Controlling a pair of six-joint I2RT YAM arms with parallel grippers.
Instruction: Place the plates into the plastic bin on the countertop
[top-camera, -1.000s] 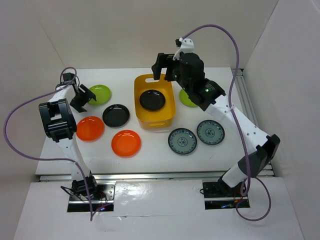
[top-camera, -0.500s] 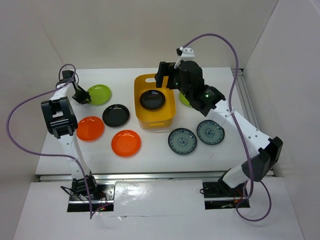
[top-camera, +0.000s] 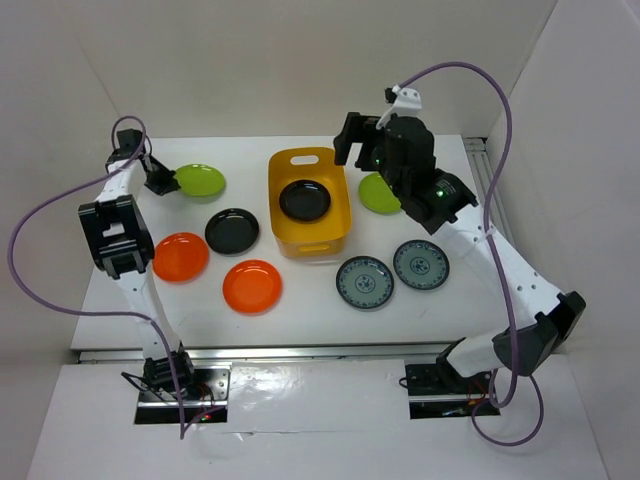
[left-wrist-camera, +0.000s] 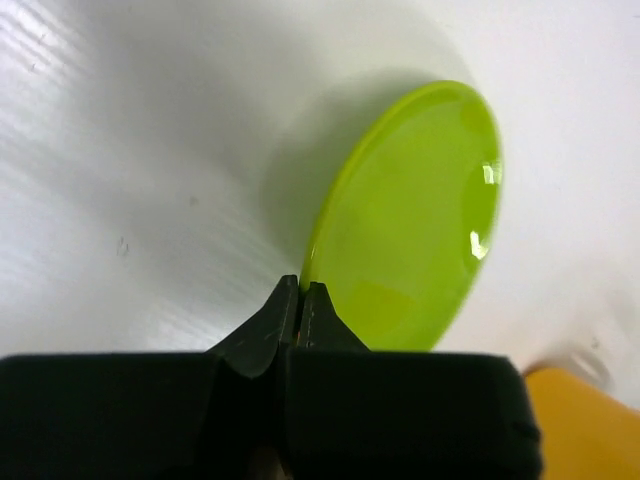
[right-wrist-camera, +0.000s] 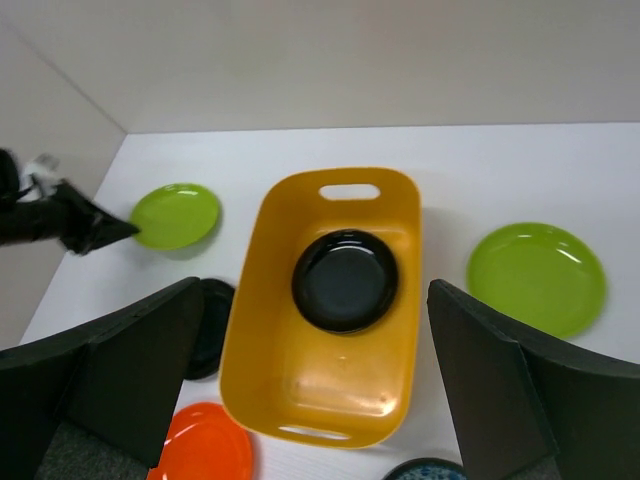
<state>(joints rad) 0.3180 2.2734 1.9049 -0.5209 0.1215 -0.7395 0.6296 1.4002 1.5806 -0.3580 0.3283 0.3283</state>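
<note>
Left wrist view: my left gripper is nearly closed, its fingertips pinched on the near rim of the lime green plate. The plate sits tilted, with a shadow under its left edge. I judge the grip thin, since only the tips are on the lip.

Top external view: this plate lies to the left of the plastic bin, near the bin's far end. One black plate already lies flat inside the bin. My right gripper hangs above the bin with its jaws spread wide, holding nothing.

Outstanding on the countertop: another black plate just left of the bin, two orange plates nearer me, one of them further left, a second lime green plate just right of the bin, and two patterned plates right of its near end.

Recommendation for the step in hand:
- Lift before travelling, so the plate clears the bin's left wall.
- Keep the tilt modest, as a rim pinch may let the plate swing or slip.
- Move the right arm clear of the bin first, to avoid contact over the opening.
- Release low over the black plate.
</note>
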